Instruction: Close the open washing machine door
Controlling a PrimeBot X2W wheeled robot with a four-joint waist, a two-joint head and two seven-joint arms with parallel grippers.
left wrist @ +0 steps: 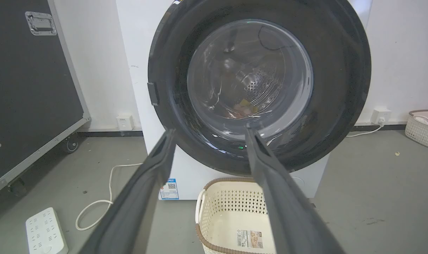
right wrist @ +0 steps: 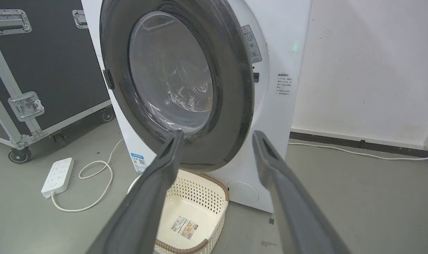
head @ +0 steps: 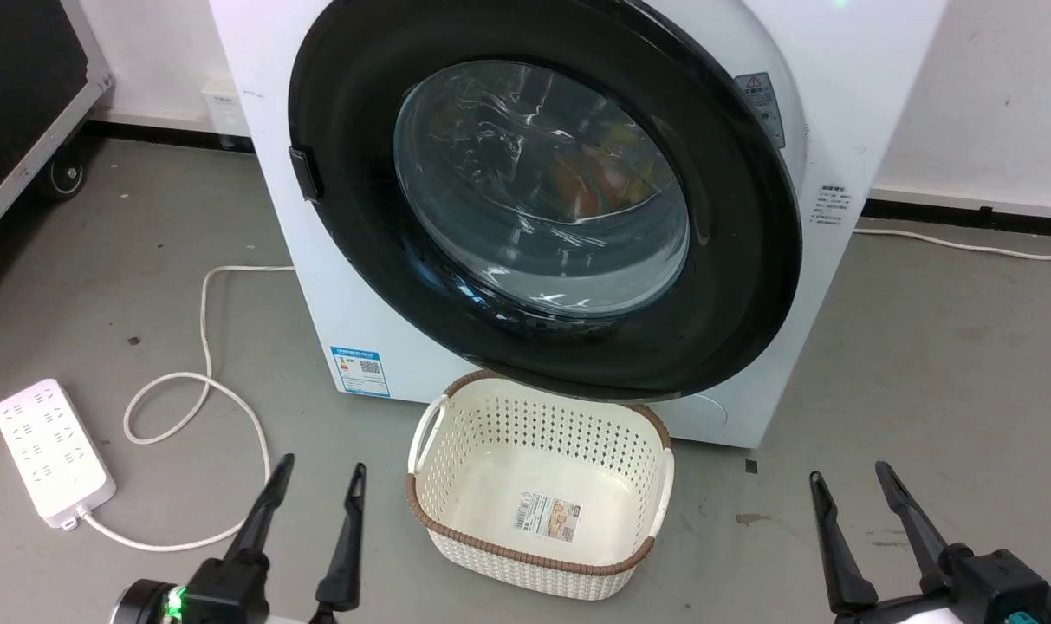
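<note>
Above basket (head: 534, 429) — washing machine door (head: 542, 191) ajar; left gripper (head: 322, 464), right gripper (head: 848, 472) spread.

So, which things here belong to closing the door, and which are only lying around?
For the job:
- washing machine door
- washing machine

Only lying around:
- basket
- power strip
- white cable
- black case

You are looking along the right gripper (right wrist: 217, 134), its two dark fingers spread wide with nothing between them. Ahead stands the white washing machine (right wrist: 288, 53). The washing machine door (right wrist: 235, 88) stands ajar at its front, so it is not latched. A cream basket (right wrist: 196, 188) sits on the floor just below the door. Toward the left of your view lies a power strip (right wrist: 57, 173), near a black wheeled case (right wrist: 58, 63).
</note>
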